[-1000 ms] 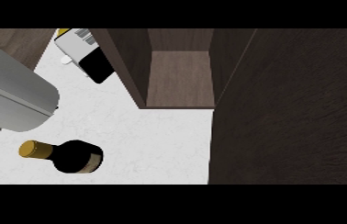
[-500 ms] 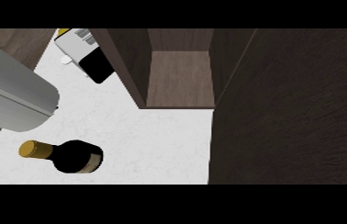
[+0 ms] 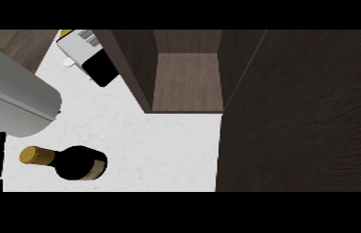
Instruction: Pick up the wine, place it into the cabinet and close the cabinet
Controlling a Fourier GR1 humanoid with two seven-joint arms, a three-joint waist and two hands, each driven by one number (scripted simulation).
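Note:
The wine bottle point(image 3: 74, 162), dark with a gold cap, stands upright on the white counter point(image 3: 155, 146) at the lower left. The cabinet point(image 3: 187, 79) stands open at the top centre, and its wooden compartment holds nothing that I can see. Its dark door point(image 3: 296, 117) is swung out and fills the right side of the view. A large grey object stands on the counter at the left edge, above the bottle. Below it a thin black sliver point(image 3: 2, 155) at the edge may be my left hand. My right hand does not show.
A flat white and black package point(image 3: 91, 58) with a barcode lies on the counter at the upper left, against the cabinet's left wall. A bit of yellow shows behind it. Bare white counter stretches between the bottle and the cabinet's front.

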